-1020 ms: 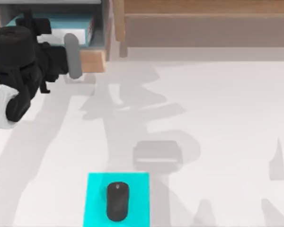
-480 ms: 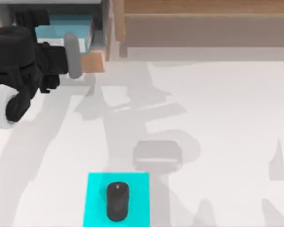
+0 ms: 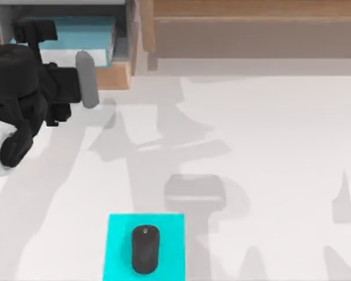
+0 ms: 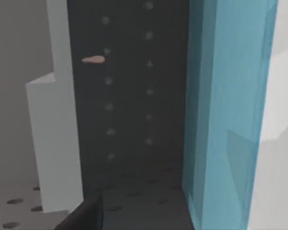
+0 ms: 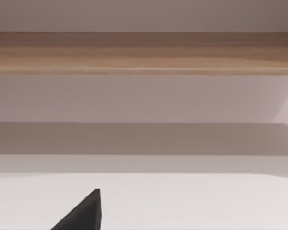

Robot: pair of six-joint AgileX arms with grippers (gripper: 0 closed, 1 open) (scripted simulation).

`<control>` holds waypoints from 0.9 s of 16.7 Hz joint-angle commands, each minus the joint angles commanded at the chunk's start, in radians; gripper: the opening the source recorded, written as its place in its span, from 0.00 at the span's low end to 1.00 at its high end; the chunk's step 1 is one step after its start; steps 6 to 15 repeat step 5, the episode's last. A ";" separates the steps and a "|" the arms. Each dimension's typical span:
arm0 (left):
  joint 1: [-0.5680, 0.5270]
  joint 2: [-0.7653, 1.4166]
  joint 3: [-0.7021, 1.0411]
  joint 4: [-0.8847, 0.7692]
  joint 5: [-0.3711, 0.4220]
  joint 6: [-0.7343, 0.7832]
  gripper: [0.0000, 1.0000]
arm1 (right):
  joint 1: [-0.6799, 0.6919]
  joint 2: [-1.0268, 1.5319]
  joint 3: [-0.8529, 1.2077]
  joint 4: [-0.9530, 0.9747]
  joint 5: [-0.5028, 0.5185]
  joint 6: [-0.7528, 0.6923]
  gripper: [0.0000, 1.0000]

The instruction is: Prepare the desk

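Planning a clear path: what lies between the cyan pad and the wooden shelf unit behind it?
In the top view, bare white desk with shadows separates the cyan pad from the wooden shelf unit.

I'm looking at a rendered office-style workstation: a broad white desk (image 3: 269, 152) with a black computer mouse (image 3: 145, 249) resting on a bright cyan mouse pad (image 3: 120, 246) near the front edge. Along the back runs a tan wooden shelf (image 3: 251, 26), and at the back left a wooden drawer unit (image 3: 118, 73) stands open with a teal book-like item (image 3: 85, 29) inside. My right wrist view shows the same wood-trimmed shelf (image 5: 144, 52) above the plain white surface, with flat, uniform shading that marks it as simulated
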 joint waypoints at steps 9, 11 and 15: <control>-0.015 -0.071 -0.103 0.026 -0.016 -0.002 1.00 | 0.000 0.000 0.000 0.000 0.000 0.000 1.00; -0.015 -0.071 -0.103 0.026 -0.016 -0.002 1.00 | 0.000 0.000 0.000 0.000 0.000 0.000 1.00; -0.015 -0.071 -0.103 0.026 -0.016 -0.002 1.00 | 0.000 0.000 0.000 0.000 0.000 0.000 1.00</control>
